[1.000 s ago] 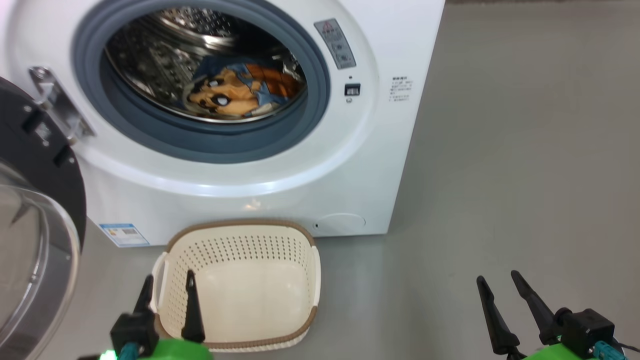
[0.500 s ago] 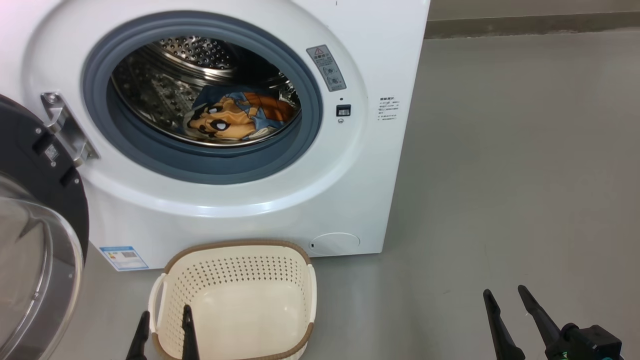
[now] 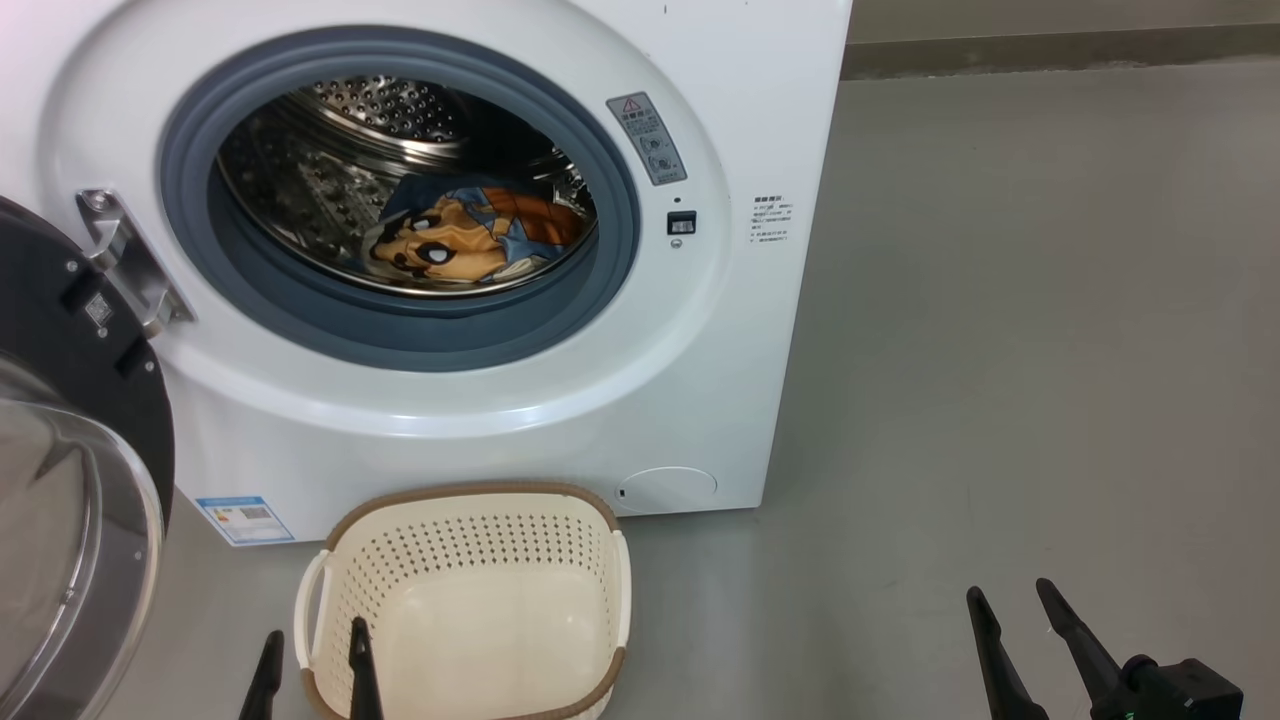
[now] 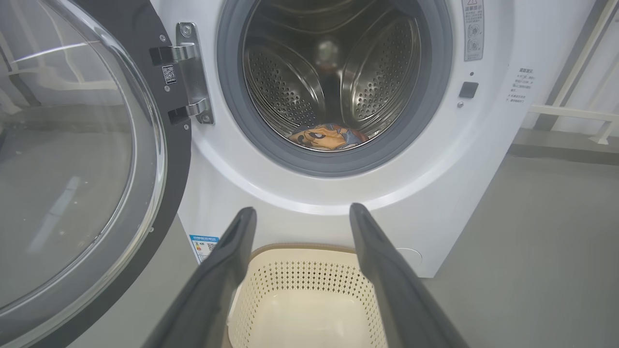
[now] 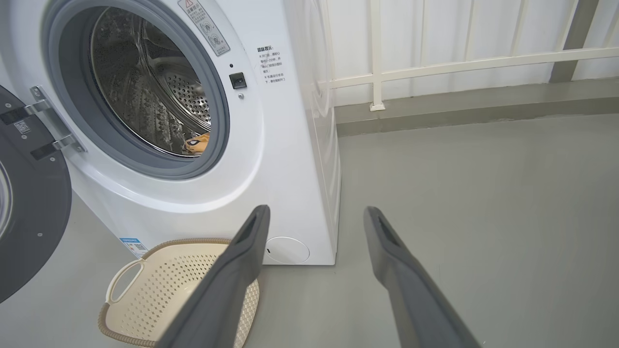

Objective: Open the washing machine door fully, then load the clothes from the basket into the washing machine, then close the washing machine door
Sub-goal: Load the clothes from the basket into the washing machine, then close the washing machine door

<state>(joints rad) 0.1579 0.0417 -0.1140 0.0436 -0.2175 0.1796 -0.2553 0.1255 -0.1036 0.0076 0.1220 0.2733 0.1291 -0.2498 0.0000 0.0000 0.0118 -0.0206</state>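
Observation:
The white washing machine (image 3: 700,80) stands with its door (image 3: 70,480) swung wide open at the left, black rim and glass bowl showing. The clothes (image 3: 470,240), orange and blue with a cartoon print, lie inside the steel drum, also seen in the left wrist view (image 4: 329,136). The cream basket (image 3: 470,610) sits on the floor in front of the machine and holds nothing. My left gripper (image 3: 312,640) hovers open at the basket's left rim. My right gripper (image 3: 1008,590) stands open over bare floor at the lower right, nothing between its fingers.
Grey floor (image 3: 1050,350) stretches to the right of the machine. A white railing (image 5: 435,67) and wall run behind it. A blue label (image 3: 245,518) sits at the machine's lower left corner.
The head view has tilted up, so the machine and basket sit lower in the picture. Both grippers show lower at the bottom edge; they stay open.

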